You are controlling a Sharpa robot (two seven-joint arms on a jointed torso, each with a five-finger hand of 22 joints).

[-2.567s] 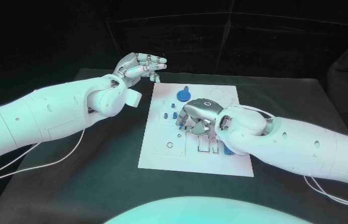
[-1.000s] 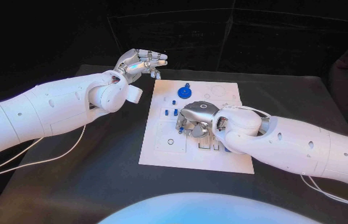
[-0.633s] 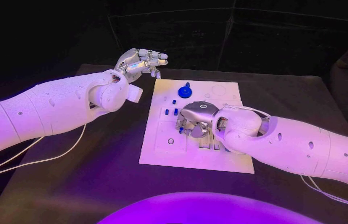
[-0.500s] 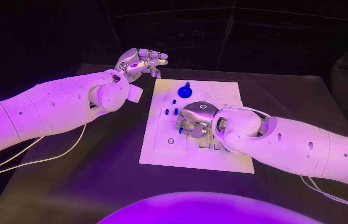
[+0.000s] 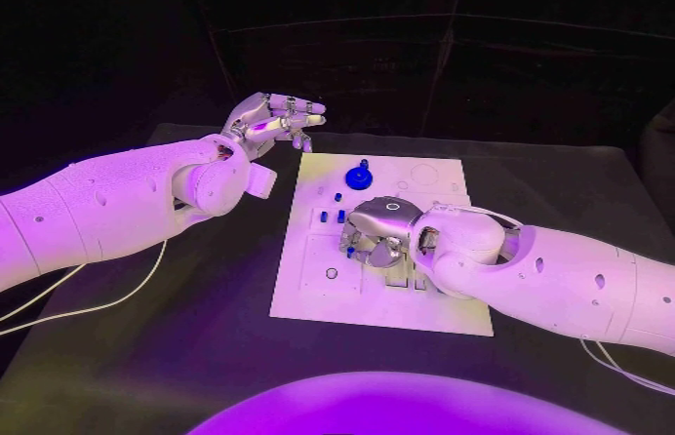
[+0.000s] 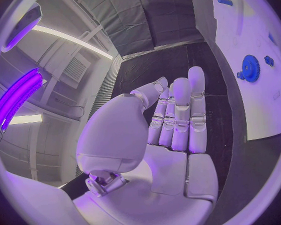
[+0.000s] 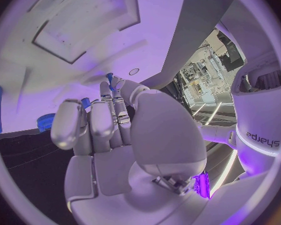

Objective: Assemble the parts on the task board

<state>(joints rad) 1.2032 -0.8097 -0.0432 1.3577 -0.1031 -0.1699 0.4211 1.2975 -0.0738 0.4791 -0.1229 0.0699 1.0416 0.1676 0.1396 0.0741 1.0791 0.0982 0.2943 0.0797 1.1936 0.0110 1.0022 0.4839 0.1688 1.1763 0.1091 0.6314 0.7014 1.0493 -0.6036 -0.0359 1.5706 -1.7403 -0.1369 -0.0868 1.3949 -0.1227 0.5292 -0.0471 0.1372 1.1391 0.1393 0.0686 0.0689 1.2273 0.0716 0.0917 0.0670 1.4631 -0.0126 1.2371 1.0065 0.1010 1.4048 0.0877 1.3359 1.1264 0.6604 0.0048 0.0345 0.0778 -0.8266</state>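
On the black table (image 5: 169,357), our right hand (image 5: 377,228) pinches a small blue peg (image 7: 109,78) over the white task board (image 5: 327,298); left hand (image 5: 270,121) hangs empty, fingers loose. A misaligned push could jam it.

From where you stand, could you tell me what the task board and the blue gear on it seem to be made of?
The task board looks like matte white plastic or painted sheet: flat, thin-edged, without glare. The blue gear seems to be moulded or printed plastic, given its uniform saturated colour and dull teeth in the left wrist view. Neither can be confirmed by sight.
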